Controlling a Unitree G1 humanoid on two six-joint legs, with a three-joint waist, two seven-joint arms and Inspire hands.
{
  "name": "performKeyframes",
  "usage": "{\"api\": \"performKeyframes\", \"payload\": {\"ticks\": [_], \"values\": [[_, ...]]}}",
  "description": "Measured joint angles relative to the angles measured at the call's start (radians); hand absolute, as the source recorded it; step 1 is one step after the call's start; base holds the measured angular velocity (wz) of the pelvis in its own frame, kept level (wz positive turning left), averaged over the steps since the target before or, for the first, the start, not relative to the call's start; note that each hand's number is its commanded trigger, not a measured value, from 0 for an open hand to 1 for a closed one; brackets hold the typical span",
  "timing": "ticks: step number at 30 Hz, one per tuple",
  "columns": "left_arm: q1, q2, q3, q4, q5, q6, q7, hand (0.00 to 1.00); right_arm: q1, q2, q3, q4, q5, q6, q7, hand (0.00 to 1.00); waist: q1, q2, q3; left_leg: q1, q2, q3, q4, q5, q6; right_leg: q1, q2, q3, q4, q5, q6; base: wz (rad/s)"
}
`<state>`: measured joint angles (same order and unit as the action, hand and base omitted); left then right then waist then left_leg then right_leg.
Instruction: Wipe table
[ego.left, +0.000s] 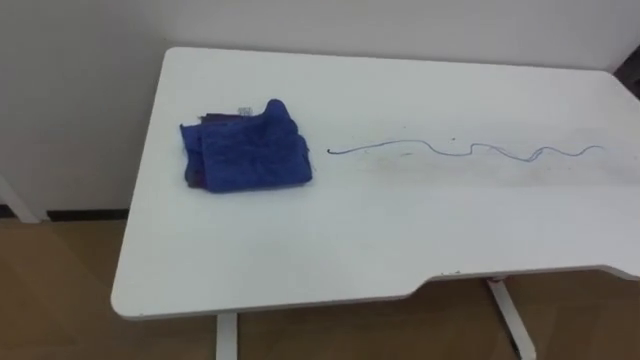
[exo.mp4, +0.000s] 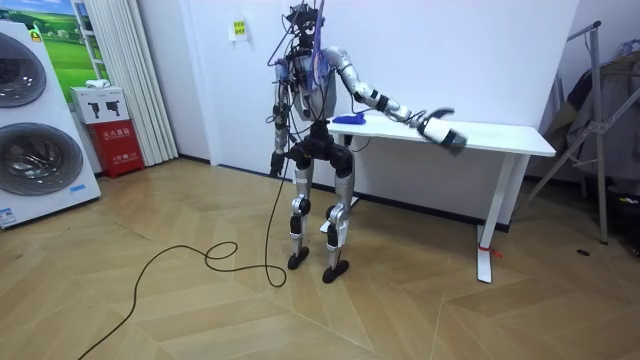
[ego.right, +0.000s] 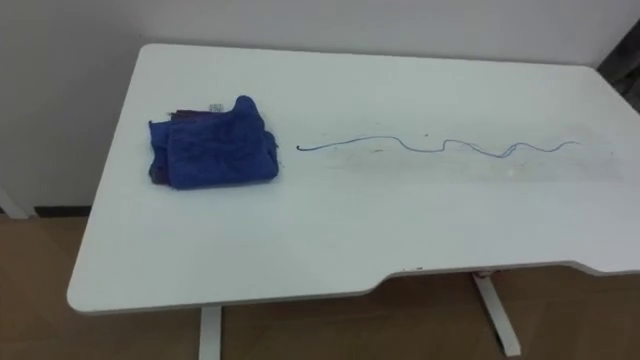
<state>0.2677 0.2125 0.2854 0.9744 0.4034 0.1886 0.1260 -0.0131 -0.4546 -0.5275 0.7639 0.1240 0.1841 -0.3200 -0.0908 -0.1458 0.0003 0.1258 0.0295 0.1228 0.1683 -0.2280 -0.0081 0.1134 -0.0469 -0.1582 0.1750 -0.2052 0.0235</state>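
A crumpled blue cloth lies on the left part of the white table; it is also on the table's left end in the room view. A thin blue pen line squiggles from just right of the cloth to the table's right side, with a faint grey smear around it. I stand at the table's left end, facing it. My right hand reaches out to the room view's right, at the table's front edge and far from the cloth. My left hand stays close to my body.
A wall runs directly behind the table. Two stacked washing machines and a red box stand at the room view's left. A rack with clothes stands at its right. Wooden floor lies all around.
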Motion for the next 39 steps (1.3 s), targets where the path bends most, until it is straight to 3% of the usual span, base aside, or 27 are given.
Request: {"api": "performKeyframes", "payload": {"ticks": [4, 6, 10, 12, 16, 19, 24, 28, 32, 35, 39], "values": [[-0.003, -0.008, -0.026, -0.021, -0.001, -0.005, 0.001, 0.0, -0.036, -0.001, 0.052, -0.213, -0.104, -0.019, -0.047, 0.0, 0.015, 0.014, -0.0018, -0.009, 0.002, 0.007, 0.0, 0.0, 0.0, -0.007, 0.002, 0.004, 0.002, 0.001, -0.001, -0.04], [0.002, -0.014, -0.036, -0.021, -0.001, -0.014, 0.001, 0.0, -0.039, -0.001, 0.097, -0.366, -0.169, -0.024, -0.057, 0.0, 0.04, 0.027, -0.0015, -0.003, 0.002, 0.01, -0.002, 0.0, 0.0, -0.01, 0.003, 0.014, 0.005, 0.001, -0.001, -0.11], [0.018, -0.015, -0.053, -0.03, 0.001, -0.014, 0.004, 0.0, -0.066, 0.0, 0.197, -0.5, -0.265, -0.024, -0.094, 0.0, 0.075, 0.037, -0.003, 0.005, 0.006, 0.005, -0.005, 0.0, 0.0, -0.008, 0.006, 0.012, 0.011, 0.001, -0.001, -0.08], [0.015, -0.03, -0.066, -0.029, 0.001, -0.014, 0.001, 0.0, -0.103, 0.001, 0.235, -0.551, -0.298, -0.026, -0.094, 0.0, 0.096, 0.037, 0.0011, 0.004, 0.007, 0.003, -0.005, 0.0, 0.0, -0.006, 0.006, 0.005, 0.011, 0.001, -0.001, 0.09], [0.015, -0.041, -0.095, -0.022, 0.0, -0.014, -0.004, 0.0, -0.173, 0.001, 0.282, -0.595, -0.371, -0.029, -0.092, 0.0, 0.121, 0.034, 0.0025, -0.011, 0.007, -0.019, -0.004, 0.001, 0.0, -0.012, 0.004, -0.017, 0.011, 0.001, -0.001, 0.17], [0.016, -0.04, -0.12, -0.017, 0.001, -0.007, -0.006, 0.0, -0.217, 0.002, 0.37, -0.637, -0.456, -0.03, -0.079, 0.0, 0.137, 0.033, 0.0034, -0.015, 0.007, -0.034, -0.001, 0.001, -0.001, -0.008, 0.004, -0.036, 0.01, 0.001, -0.001, 0.13], [-0.005, -0.04, -0.151, -0.019, 0.002, -0.008, -0.025, 0.0, -0.263, 0.012, 0.497, -0.684, -0.632, -0.035, -0.03, 0.0, 0.204, 0.033, 0.0033, -0.029, 0.006, -0.044, 0.009, 0.002, -0.002, -0.01, 0.004, -0.044, 0.01, 0.001, -0.001, 0.08], [-0.019, -0.038, -0.152, -0.023, 0.002, -0.01, -0.025, 0.0, -0.263, 0.023, 0.557, -0.739, -0.684, -0.042, 0.02, 0.0, 0.222, 0.034, 0.0039, -0.04, 0.005, -0.073, 0.014, 0.002, -0.002, -0.009, 0.001, -0.068, 0.01, 0.001, -0.001, 0.18], [-0.03, -0.021, -0.2, -0.028, 0.001, -0.023, -0.027, 0.0, -0.264, 0.03, 0.639, -0.78, -0.759, -0.048, 0.056, 0.0, 0.24, 0.04, 0.008, -0.048, 0.002, -0.095, 0.017, 0.002, -0.003, -0.007, 0.0, -0.09, 0.008, 0.001, -0.001, 0.14], [-0.043, -0.009, -0.254, -0.027, 0.001, -0.03, -0.027, 0.0, -0.27, 0.05, 0.719, -0.775, -0.828, -0.062, 0.068, 0.0, 0.25, 0.041, 0.0093, -0.05, 0.002, -0.096, 0.015, 0.003, -0.003, -0.008, 0.0, -0.089, 0.008, 0.001, -0.001, 0.02], [-0.051, -0.009, -0.271, -0.031, 0.003, -0.039, -0.027, 0.0, -0.27, 0.071, 0.813, -0.753, -0.87, -0.064, 0.108, 0.0, 0.272, 0.041, 0.0113, -0.053, 0.001, -0.098, 0.013, 0.003, -0.003, -0.01, -0.001, -0.091, 0.007, 0.001, -0.001, 0.02]]}}
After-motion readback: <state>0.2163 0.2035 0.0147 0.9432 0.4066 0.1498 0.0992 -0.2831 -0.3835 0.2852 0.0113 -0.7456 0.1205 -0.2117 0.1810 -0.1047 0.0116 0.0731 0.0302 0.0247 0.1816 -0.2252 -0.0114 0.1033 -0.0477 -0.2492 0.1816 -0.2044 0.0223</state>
